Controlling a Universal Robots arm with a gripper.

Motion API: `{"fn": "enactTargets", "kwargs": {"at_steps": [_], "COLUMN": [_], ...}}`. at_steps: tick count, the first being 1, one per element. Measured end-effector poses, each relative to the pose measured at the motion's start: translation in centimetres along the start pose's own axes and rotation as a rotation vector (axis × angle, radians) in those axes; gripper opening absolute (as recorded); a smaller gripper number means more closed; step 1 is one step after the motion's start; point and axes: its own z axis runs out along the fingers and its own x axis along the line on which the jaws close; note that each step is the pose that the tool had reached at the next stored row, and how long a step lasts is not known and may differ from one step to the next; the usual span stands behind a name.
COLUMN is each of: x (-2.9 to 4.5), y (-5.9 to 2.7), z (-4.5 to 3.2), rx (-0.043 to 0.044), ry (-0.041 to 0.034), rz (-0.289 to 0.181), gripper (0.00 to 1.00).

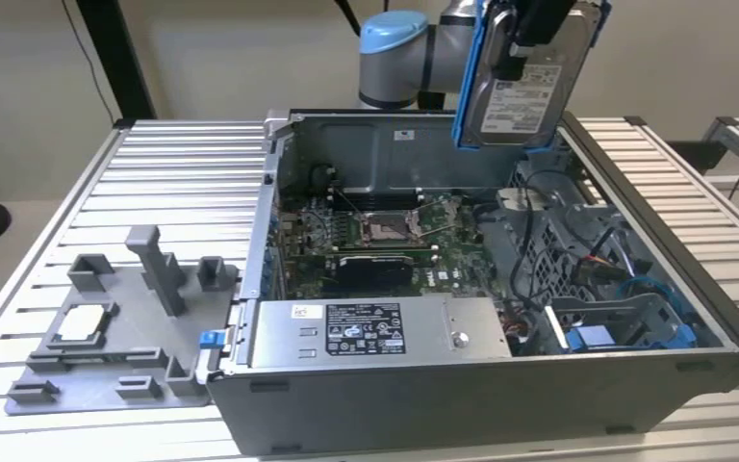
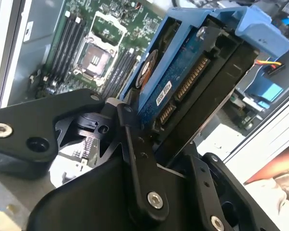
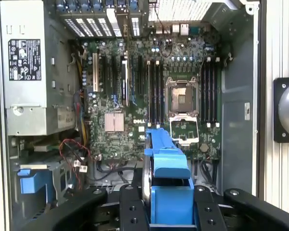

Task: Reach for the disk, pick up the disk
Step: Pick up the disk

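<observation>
The disk [image 1: 520, 94], silver with a white label and a blue carrier frame, hangs on edge in the air above the back right corner of the open computer case [image 1: 472, 404]. My gripper [image 1: 531, 40] is shut on its upper end. In the second wrist view the disk [image 2: 183, 79] shows its blue circuit-board side, clamped between the black fingers [image 2: 135, 144]. The first wrist view has the blue carrier [image 3: 166, 166] sticking out from my gripper [image 3: 169, 204] over the motherboard [image 3: 149, 91].
Inside the case lie the motherboard [image 1: 383, 231], a grey power supply box [image 1: 369, 332] with a black-white label, and a blue drive bay [image 1: 620, 327] with cables. A grey fixture plate [image 1: 100, 337] holding a white-topped chip [image 1: 81, 322] sits on the slatted table [image 1: 177, 173] at the exterior view's left.
</observation>
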Motion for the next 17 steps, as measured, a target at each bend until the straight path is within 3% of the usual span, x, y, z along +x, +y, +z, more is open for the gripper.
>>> {"fn": "enactTargets", "kwargs": {"at_steps": [4, 5, 6, 17], "x": [0.00, 0.01, 0.02, 0.14], "y": [-1.24, -2.46, -3.15, -6.45], "z": [-0.04, -0.08, -0.10, -0.21], "rx": [-0.0001, -0.0002, -0.0002, -0.0015], "ry": [-0.0001, 0.0000, -0.0001, 0.0000], "rz": [0.000, 0.000, 0.000, 0.000], "gripper": [0.00, 0.00, 0.00, 0.00]}}
